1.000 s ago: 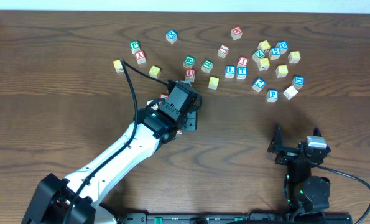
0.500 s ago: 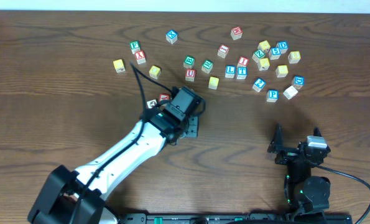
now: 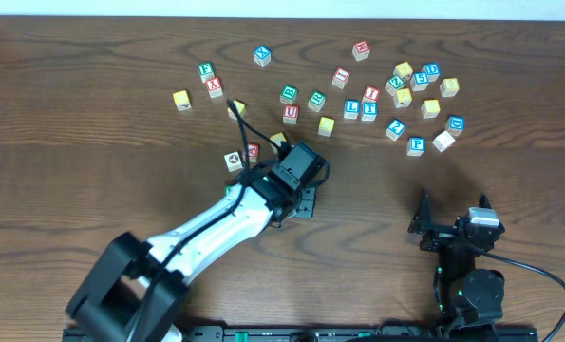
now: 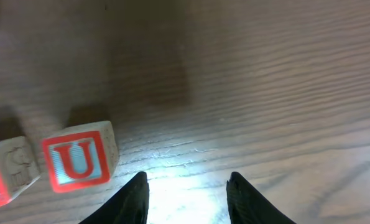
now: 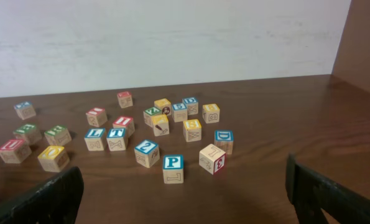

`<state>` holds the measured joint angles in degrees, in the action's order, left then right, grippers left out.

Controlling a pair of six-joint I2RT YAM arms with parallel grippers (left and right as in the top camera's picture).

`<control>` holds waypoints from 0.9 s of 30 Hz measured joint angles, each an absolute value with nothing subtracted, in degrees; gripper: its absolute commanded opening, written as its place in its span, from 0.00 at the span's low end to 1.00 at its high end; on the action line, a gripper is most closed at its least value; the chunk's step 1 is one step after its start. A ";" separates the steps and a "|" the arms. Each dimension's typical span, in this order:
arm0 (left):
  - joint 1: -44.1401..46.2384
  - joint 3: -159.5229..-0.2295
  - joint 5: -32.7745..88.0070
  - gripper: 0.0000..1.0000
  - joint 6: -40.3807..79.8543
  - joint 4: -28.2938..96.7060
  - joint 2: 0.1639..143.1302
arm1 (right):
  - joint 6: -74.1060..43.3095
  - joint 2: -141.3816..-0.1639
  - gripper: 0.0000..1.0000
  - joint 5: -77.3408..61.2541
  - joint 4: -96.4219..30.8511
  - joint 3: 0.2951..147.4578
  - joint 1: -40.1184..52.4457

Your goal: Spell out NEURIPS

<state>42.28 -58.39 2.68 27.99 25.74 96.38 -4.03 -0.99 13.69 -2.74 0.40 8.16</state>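
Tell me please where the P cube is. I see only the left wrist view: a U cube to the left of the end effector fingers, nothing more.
Observer: The blue P cube stands on the right half of the table, at the edge of the scattered cubes nearest the robot.
Operator: Is the right arm free to take it?
Observer: The right end effector is open and empty, and it touches no cube.

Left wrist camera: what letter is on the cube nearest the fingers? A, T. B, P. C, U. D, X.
C: the cube just left of the left gripper shows a U in a red frame.
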 measured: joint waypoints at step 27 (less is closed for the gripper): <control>42.28 -58.43 -5.10 0.40 27.99 22.98 101.23 | -4.03 -0.99 0.99 13.69 -2.74 0.40 8.16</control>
